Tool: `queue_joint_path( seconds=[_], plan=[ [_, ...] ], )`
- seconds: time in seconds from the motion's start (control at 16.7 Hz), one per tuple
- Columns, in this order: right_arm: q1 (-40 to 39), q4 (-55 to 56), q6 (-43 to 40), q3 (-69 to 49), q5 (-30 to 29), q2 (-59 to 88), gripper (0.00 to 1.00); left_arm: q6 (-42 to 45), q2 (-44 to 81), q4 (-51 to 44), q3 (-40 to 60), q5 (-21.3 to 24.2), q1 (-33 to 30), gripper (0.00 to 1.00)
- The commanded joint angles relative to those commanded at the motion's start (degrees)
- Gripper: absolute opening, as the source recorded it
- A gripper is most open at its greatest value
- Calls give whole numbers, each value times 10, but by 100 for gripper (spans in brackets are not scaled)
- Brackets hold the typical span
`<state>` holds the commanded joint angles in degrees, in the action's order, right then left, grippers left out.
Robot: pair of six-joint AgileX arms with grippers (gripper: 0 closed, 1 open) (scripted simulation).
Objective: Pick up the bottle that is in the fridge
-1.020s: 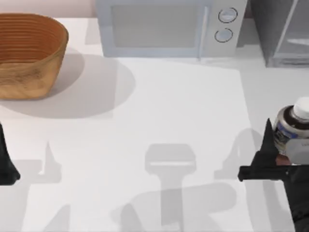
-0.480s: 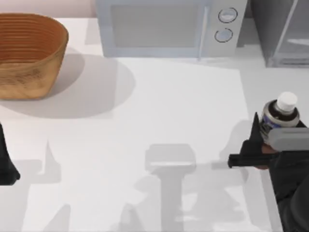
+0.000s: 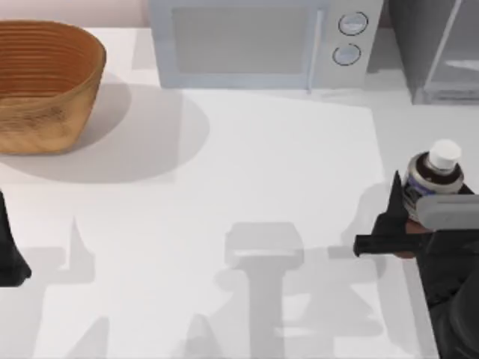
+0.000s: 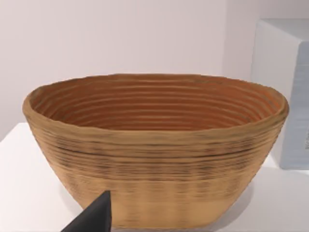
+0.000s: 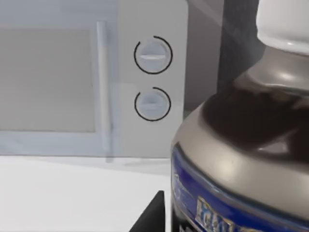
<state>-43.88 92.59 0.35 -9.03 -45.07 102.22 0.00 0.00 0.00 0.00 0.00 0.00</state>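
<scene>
White-capped bottle, top view: the bottle (image 3: 432,173) sits in the right tool (image 3: 413,217), clenched around its body, above the tabletop (image 3: 269,172) at the right side, in front of the fridge (image 3: 438,45) and outside it.
Left tool, top view: parked at the left edge (image 3: 9,250); whether clenched or released, cannot tell.
Back row, top view: woven basket (image 3: 45,82), microwave (image 3: 262,41).
Left wrist view: basket (image 4: 154,145) close ahead on the tabletop.
Right wrist view: bottle (image 5: 241,145) close up beside a dark fingertip (image 5: 149,215), microwave (image 5: 91,72) knobs behind.
</scene>
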Motion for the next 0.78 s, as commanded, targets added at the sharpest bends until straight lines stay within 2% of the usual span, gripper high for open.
queue_joint_path(
  seconds=[0.66, 0.78],
  plan=[
    [0, 0, 0, 0, 0, 0, 98, 0, 0, 0, 0, 0, 0, 100],
    [0, 0, 0, 0, 0, 0, 100, 0, 0, 0, 0, 0, 0, 100]
  ],
)
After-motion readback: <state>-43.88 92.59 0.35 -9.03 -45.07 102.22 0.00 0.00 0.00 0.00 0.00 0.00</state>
